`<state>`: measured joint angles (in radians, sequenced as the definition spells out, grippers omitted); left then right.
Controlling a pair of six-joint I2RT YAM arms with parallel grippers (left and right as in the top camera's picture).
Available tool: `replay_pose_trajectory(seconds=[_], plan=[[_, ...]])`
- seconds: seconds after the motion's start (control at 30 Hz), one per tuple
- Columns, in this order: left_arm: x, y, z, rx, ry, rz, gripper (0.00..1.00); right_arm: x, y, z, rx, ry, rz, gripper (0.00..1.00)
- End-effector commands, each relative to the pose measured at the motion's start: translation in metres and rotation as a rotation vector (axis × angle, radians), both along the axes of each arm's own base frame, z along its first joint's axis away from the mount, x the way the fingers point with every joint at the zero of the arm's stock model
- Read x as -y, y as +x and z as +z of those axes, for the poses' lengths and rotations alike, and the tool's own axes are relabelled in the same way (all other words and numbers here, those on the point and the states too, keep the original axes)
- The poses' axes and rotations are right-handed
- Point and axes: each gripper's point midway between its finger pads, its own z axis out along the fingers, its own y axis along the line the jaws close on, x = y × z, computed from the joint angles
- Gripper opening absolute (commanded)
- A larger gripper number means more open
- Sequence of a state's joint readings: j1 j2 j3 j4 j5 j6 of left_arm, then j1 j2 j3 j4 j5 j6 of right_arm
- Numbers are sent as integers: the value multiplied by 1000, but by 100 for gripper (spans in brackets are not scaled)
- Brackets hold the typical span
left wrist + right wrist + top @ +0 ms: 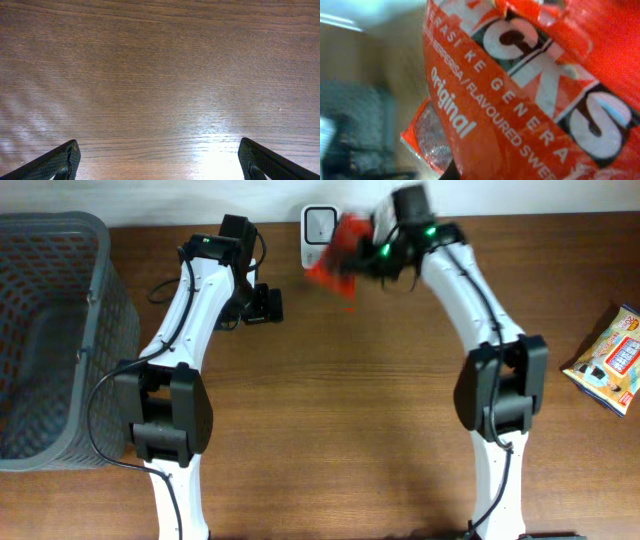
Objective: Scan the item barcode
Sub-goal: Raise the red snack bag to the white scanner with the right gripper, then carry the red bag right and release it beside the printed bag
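The wooden table (350, 430) runs out of the overhead view on every side but the far one, so you see only part of it. At the left, the grey basket (50, 330) is cut off by the frame, and its inside is too dim to make out. The left arm (190, 310) bends up and inward, with the left gripper (262, 302) over bare wood, jaws spread wide and nothing between them. The left wrist view shows you only wood grain and two dark fingertips (55, 162) in its lower corners. The right arm (480, 310) reaches toward the far edge, and the right gripper (368, 250) is clenched on the red packet (335, 255). Overhead the packet is smeared with blur, raised just beside the white scanner (320, 225). Only the right wrist view lets you read it: the red packet (520, 100) fills the frame, "Original" is legible, and it hides the fingers. A yellow snack bag (608, 360) lies at the right edge, partly cropped.
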<state>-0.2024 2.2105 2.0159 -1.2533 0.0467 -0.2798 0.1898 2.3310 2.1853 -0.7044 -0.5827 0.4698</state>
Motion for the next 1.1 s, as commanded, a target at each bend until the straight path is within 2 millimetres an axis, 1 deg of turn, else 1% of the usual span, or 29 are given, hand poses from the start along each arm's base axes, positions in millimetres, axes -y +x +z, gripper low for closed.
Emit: replay_pose_trajectory(seconds=[0.0, 0.07, 0.1, 0.23, 0.27, 0.37, 0.43, 0.47, 0.53, 0.63, 0.7, 0.73, 0.77, 0.8, 0.83, 0.93, 1.0, 1.07], plan=[[-2, 0, 1, 3, 10, 1, 99, -8, 22, 43, 92, 123, -59, 4], [-2, 0, 1, 3, 10, 0, 99, -16, 40, 49, 168, 115, -122, 4], [-2, 0, 1, 3, 10, 0, 99, -19, 45, 45, 179, 101, -154, 4], [-2, 0, 1, 3, 10, -1, 99, -40, 59, 42, 257, 82, -201, 4], [-2, 0, 1, 3, 10, 0, 99, -41, 60, 41, 262, 73, -212, 4], [-2, 0, 1, 3, 10, 0, 99, -30, 65, 40, 271, 52, -244, 4], [-2, 0, 1, 3, 10, -1, 99, -16, 67, 47, 284, 61, -231, 4], [-2, 0, 1, 3, 10, 0, 99, -3, 68, 54, 297, 63, -216, 4], [-2, 0, 1, 3, 10, -1, 99, 41, 66, 66, 289, 22, -252, 4], [-2, 0, 1, 3, 10, -1, 99, 126, 53, 76, 213, -106, -430, 4], [-2, 0, 1, 3, 10, -1, 99, 197, 29, 84, 131, -192, -578, 4], [-2, 0, 1, 3, 10, 0, 99, 246, 7, 85, 61, -238, -672, 4], [-2, 0, 1, 3, 10, 0, 99, 273, -8, 83, 12, -257, -722, 4], [-2, 0, 1, 3, 10, -1, 99, 312, -30, 74, -71, -283, -793, 4], [-2, 0, 1, 3, 10, -1, 99, 334, -45, 67, -124, -296, -835, 4], [-2, 0, 1, 3, 10, -1, 99, 413, -107, 32, -356, -344, -994, 4], [-2, 0, 1, 3, 10, -1, 99, 455, -144, 15, -466, -372, -1088, 4], [-2, 0, 1, 3, 10, -1, 99, 482, -165, 5, -513, -396, -1129, 4]])
